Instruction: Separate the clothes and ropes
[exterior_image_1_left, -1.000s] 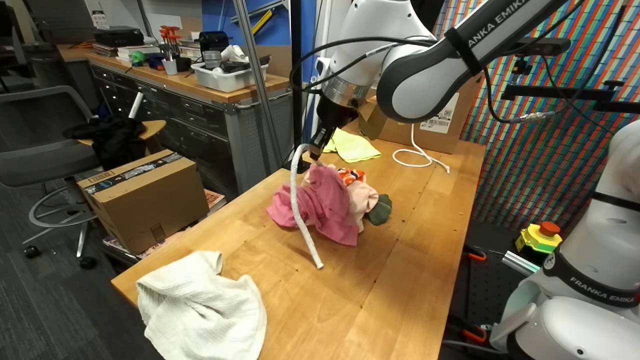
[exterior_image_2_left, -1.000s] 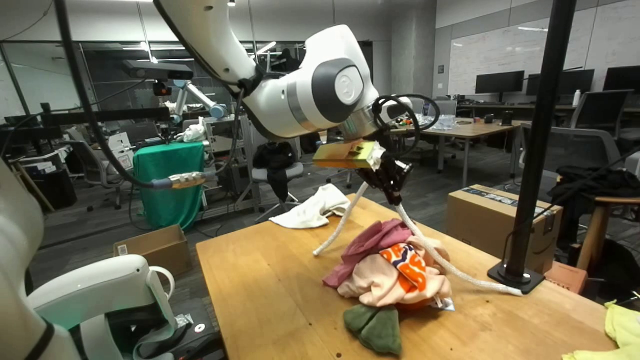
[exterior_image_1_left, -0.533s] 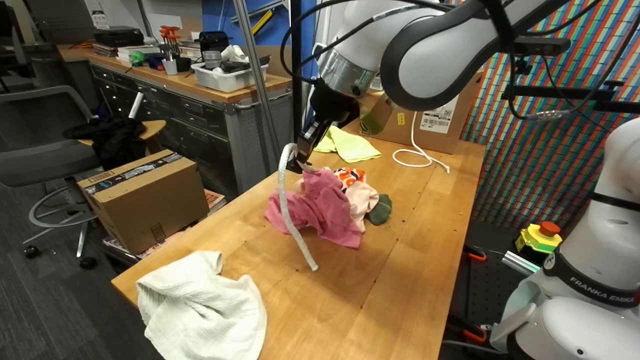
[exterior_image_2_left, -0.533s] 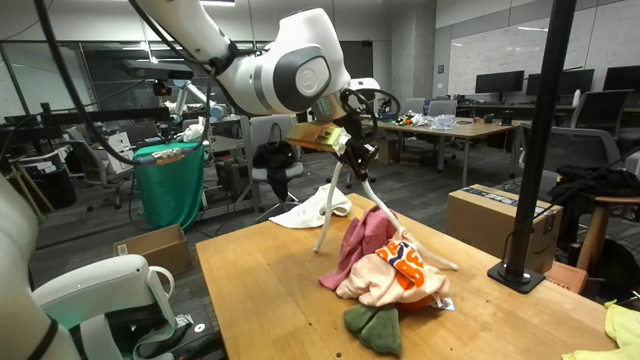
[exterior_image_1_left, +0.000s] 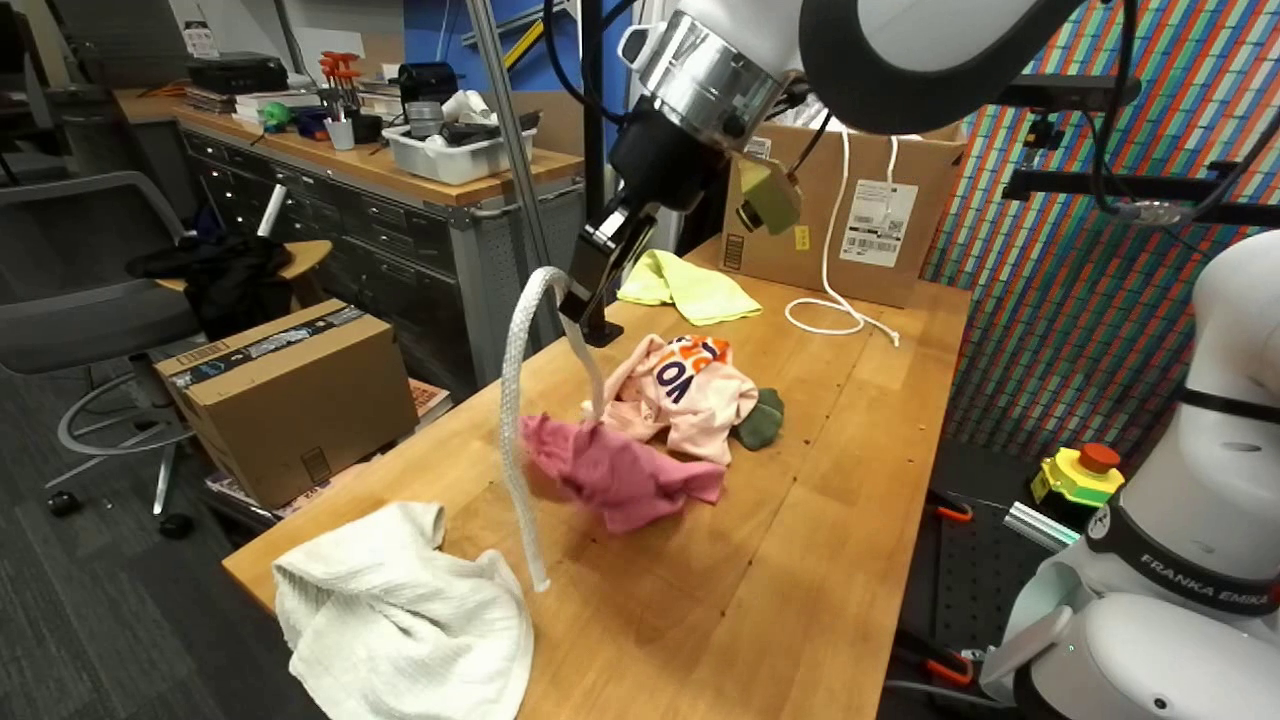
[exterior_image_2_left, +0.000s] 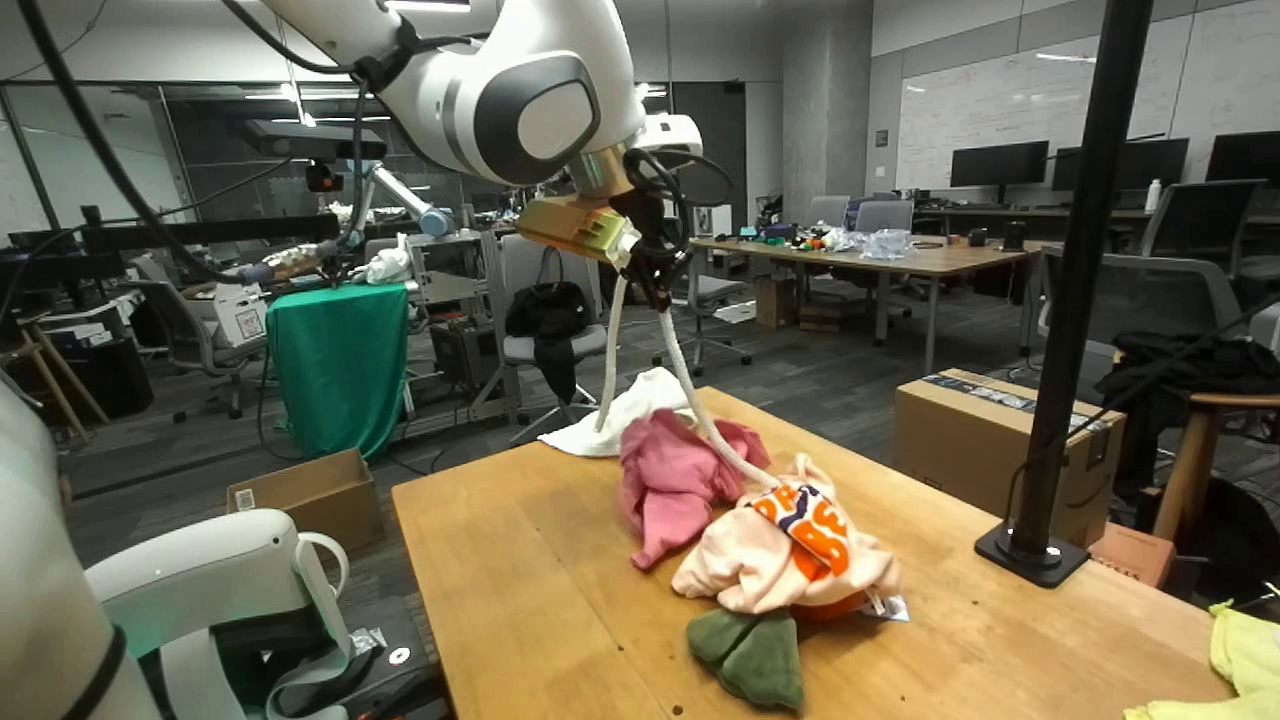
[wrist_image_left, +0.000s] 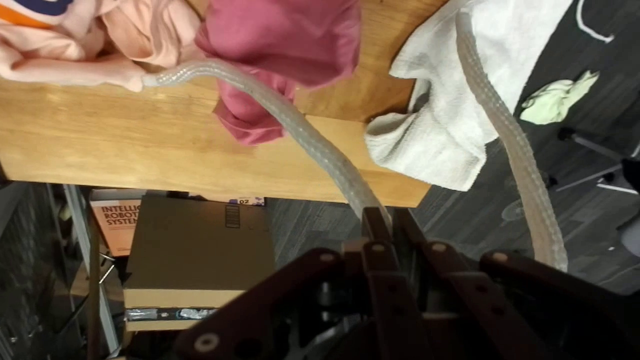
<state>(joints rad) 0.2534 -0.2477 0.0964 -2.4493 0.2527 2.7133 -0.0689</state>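
My gripper (exterior_image_1_left: 575, 305) is shut on a thick white rope (exterior_image_1_left: 512, 400) and holds it above the table; in an exterior view the gripper (exterior_image_2_left: 660, 300) is left of the clothes. In the wrist view the fingertips (wrist_image_left: 389, 216) pinch the rope (wrist_image_left: 320, 145). One rope end hangs free; the other reaches the peach garment (wrist_image_left: 40, 55), where its tip is hidden. The pink cloth (exterior_image_1_left: 615, 475) lies beside the peach printed garment (exterior_image_1_left: 675, 400), also in an exterior view (exterior_image_2_left: 670, 480). A green cloth (exterior_image_2_left: 748, 660) sticks out beside it. A white towel (exterior_image_1_left: 400, 610) lies at the table's end.
A yellow cloth (exterior_image_1_left: 695, 290) lies near a cardboard box (exterior_image_1_left: 860, 230) on the table. A thinner white rope (exterior_image_1_left: 832, 270) hangs from that box onto the table. A black post (exterior_image_2_left: 1075, 300) stands at the table edge. Another box (exterior_image_2_left: 985, 450) is beside the table.
My gripper has risen and moved toward the white towel's end, drawing the rope along. The pink cloth has shifted off the peach garment toward the towel, uncovering more of its print.
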